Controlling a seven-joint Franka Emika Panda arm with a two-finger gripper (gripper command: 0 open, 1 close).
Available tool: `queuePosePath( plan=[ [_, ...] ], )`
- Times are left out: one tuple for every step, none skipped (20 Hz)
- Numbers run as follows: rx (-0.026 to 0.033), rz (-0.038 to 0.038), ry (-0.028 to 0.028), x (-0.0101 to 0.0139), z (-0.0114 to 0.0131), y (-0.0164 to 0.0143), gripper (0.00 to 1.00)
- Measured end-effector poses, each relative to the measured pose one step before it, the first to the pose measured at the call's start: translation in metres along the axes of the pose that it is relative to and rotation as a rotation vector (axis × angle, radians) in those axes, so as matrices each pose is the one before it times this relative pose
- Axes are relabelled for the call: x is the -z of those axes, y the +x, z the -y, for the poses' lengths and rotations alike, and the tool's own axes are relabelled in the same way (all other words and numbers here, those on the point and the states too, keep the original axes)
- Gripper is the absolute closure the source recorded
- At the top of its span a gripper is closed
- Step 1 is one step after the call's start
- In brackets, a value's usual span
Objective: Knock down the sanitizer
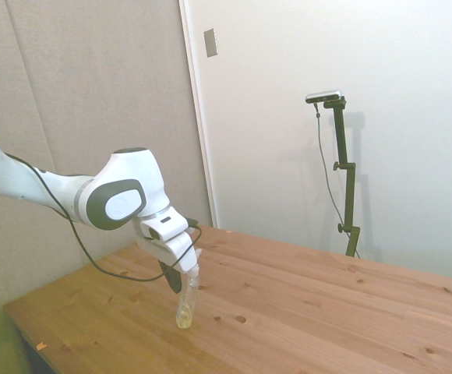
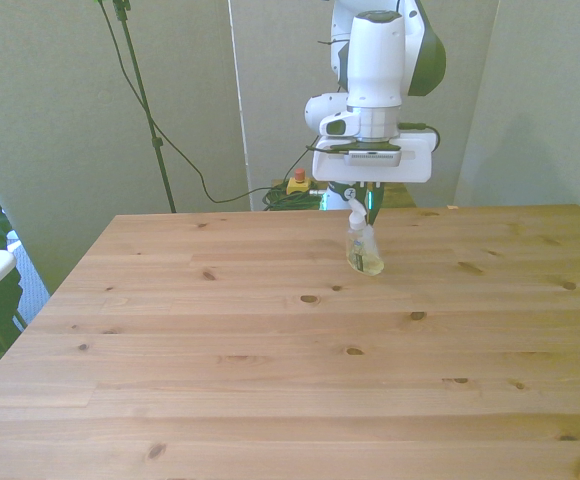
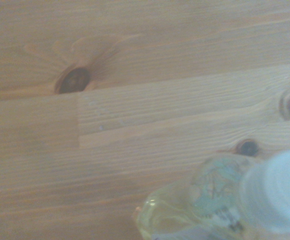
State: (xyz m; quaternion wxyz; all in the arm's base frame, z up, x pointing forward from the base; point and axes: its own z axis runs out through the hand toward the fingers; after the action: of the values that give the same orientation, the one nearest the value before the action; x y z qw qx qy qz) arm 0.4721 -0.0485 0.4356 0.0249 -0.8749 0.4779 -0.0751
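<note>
A: Gripper point(image 1: 181, 274) status?
B: Pressed against pump top of sanitizer point(image 1: 185, 300). Finger gap can't be read from side or front view, so can't tell how far open.
A: Bottle posn?
B: On table point(image 2: 270, 340), far half, base down, body tilted, top leaning toward front view's left. Wrist cam shows yellowish base point(image 3: 157, 220) and white cap, blurred

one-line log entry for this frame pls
phase: push | gripper: at pump top, jaw state unclear | sanitizer: tilted, base on table, not yet down | hazards: none seen
</note>
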Motion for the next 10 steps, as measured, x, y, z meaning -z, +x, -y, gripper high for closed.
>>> queuePosePath(
  plan=[
    [-0.01174,0.00065,-0.00161,-0.00192,0.00004,0.00784,1.00],
    [-0.00977,0.00111,-0.00187,-0.00252,0.00135,0.00737,1.00],
    [-0.00760,-0.00094,-0.00031,-0.00276,0.00228,0.00719,1.00],
    [-0.00609,-0.00114,0.00040,-0.00279,0.00320,0.00668,1.00],
    [-0.00641,-0.00186,0.00148,-0.00261,0.00337,0.00688,1.00],
    [-0.00704,-0.00486,0.00491,-0.00180,0.00307,0.00707,1.00],
    [-0.00626,-0.00411,0.00370,-0.00175,0.00282,0.00618,1.00],
    [-0.00652,-0.00321,0.00225,-0.00154,0.00240,0.00605,1.00],
    [-0.00798,-0.00522,0.00443,-0.00070,0.00226,0.00635,1.00],
    [-0.00814,-0.00506,0.00407,-0.00091,0.00274,0.00584,1.00]
  ],
)
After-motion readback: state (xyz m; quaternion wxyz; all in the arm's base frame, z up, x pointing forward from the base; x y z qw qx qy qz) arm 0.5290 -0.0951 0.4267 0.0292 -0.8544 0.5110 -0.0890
